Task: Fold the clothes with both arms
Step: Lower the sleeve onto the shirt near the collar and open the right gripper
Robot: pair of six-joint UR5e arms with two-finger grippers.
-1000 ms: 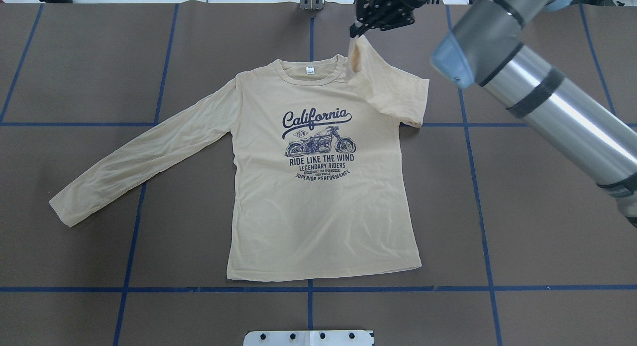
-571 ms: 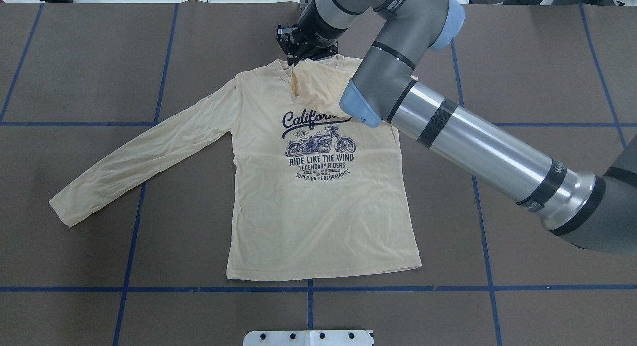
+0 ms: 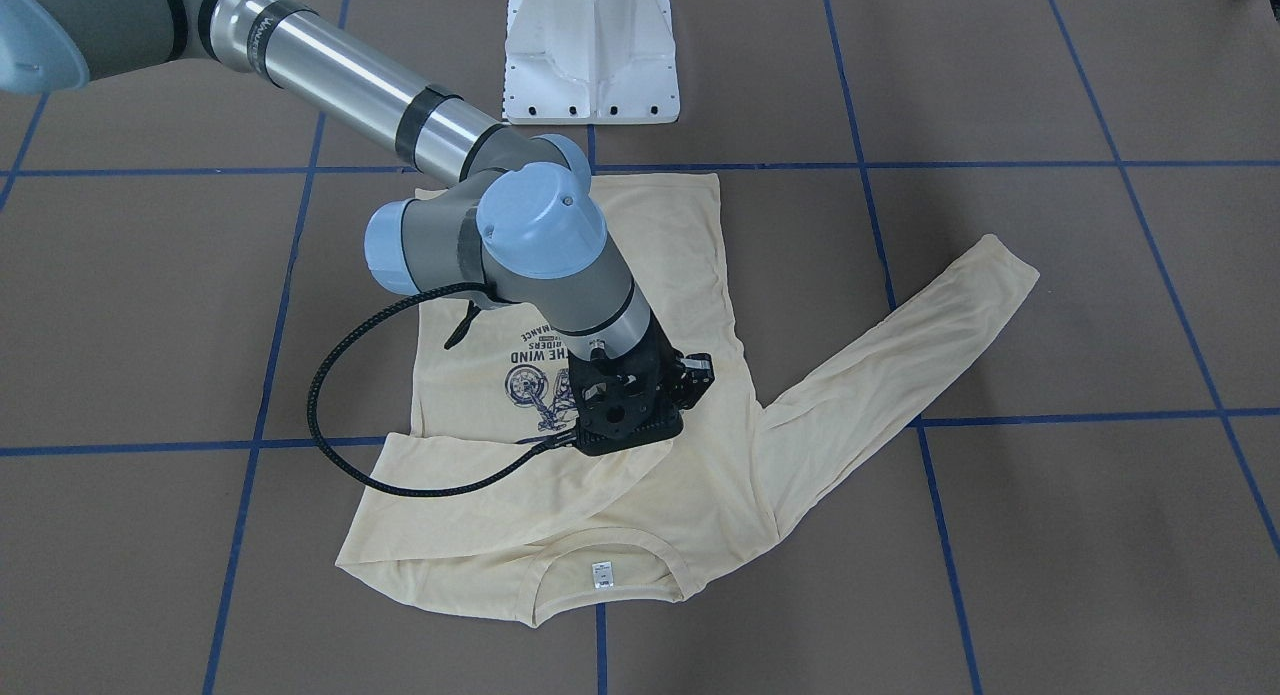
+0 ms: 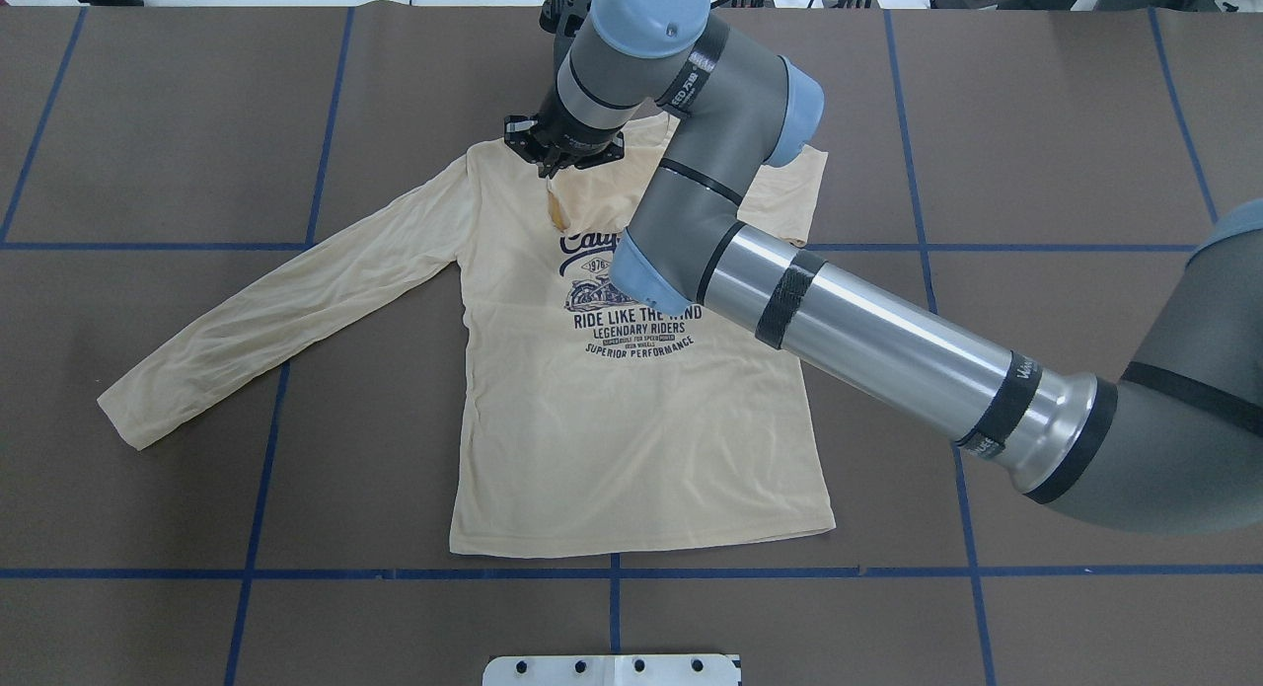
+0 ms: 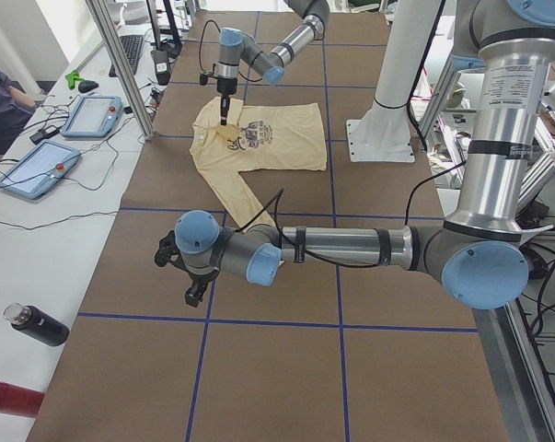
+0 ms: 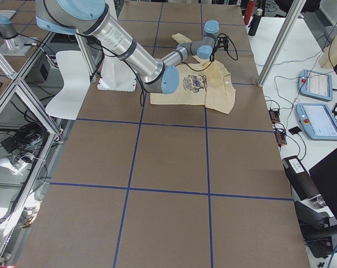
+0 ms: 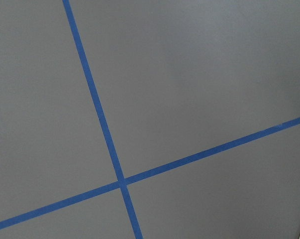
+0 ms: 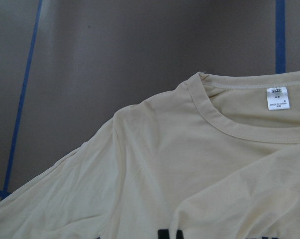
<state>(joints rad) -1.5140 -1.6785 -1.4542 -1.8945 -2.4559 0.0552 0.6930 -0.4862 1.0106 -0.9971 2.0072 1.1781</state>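
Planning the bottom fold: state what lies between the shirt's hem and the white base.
Bare brown table with crossing blue tape lines, in the overhead view.

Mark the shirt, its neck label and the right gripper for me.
Shirt (image 4: 631, 439): overhead view, plain fabric below the print.
Neck label (image 3: 601, 572): front-facing view, the label's middle.
Right gripper (image 4: 549, 170): overhead view, between its fingertips, at the pinched cloth.

Your right arm (image 4: 868, 341): enters lower right, bends to upper centre; right gripper (image 4: 549, 170) points down, pinching the sleeve (image 4: 558, 210). Your left arm (image 5: 341, 247): stretched level across mid-frame; left gripper (image 5: 194, 295) points down, jaw state unclear.
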